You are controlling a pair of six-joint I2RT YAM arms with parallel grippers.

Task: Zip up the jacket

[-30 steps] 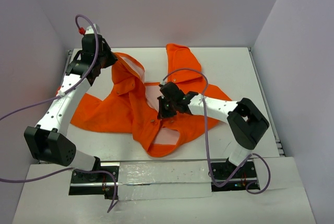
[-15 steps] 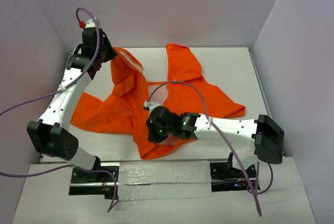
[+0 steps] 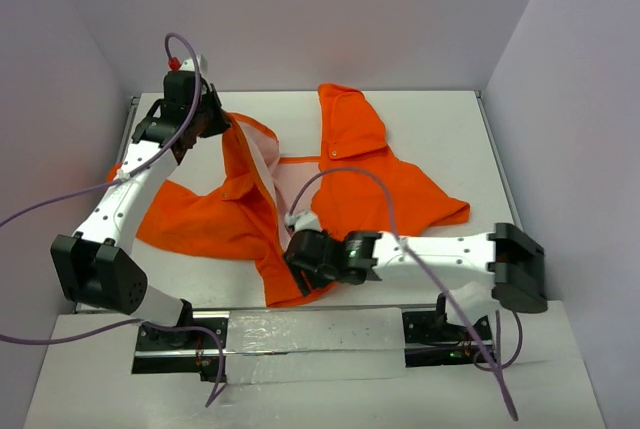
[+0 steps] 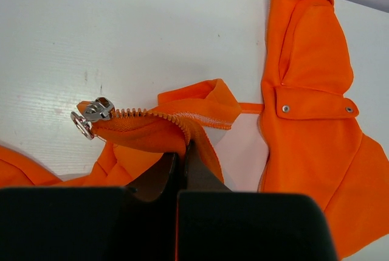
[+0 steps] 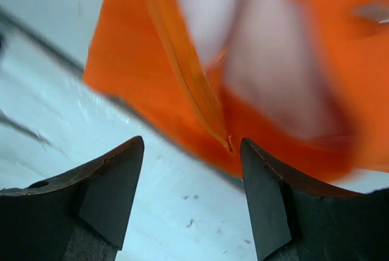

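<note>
The orange jacket (image 3: 385, 184) lies open on the white table, its pale lining (image 3: 290, 184) showing down the middle. At the far left my left gripper (image 3: 214, 121) is shut on the jacket's zipper edge and holds it raised. In the left wrist view the left gripper (image 4: 181, 150) pinches the orange zipper tape, and the silver slider (image 4: 91, 114) hangs at the tape's end to the left. My right gripper (image 3: 300, 254) stands open at the jacket's near collar end. The right gripper (image 5: 192, 145) is open in its own view, with the zipper's top end (image 5: 228, 144) beside the right fingertip and nothing gripped.
A front panel lies at the back centre. A metal rail (image 3: 300, 334) carrying both arm bases runs along the near edge. Purple cables (image 3: 390, 199) arch over the right arm and the jacket. Grey walls close in on three sides.
My right gripper went from the jacket's middle down to the near collar end, then opened and let go of the fabric. My left gripper stays shut, holding the zipper edge slightly lower.
</note>
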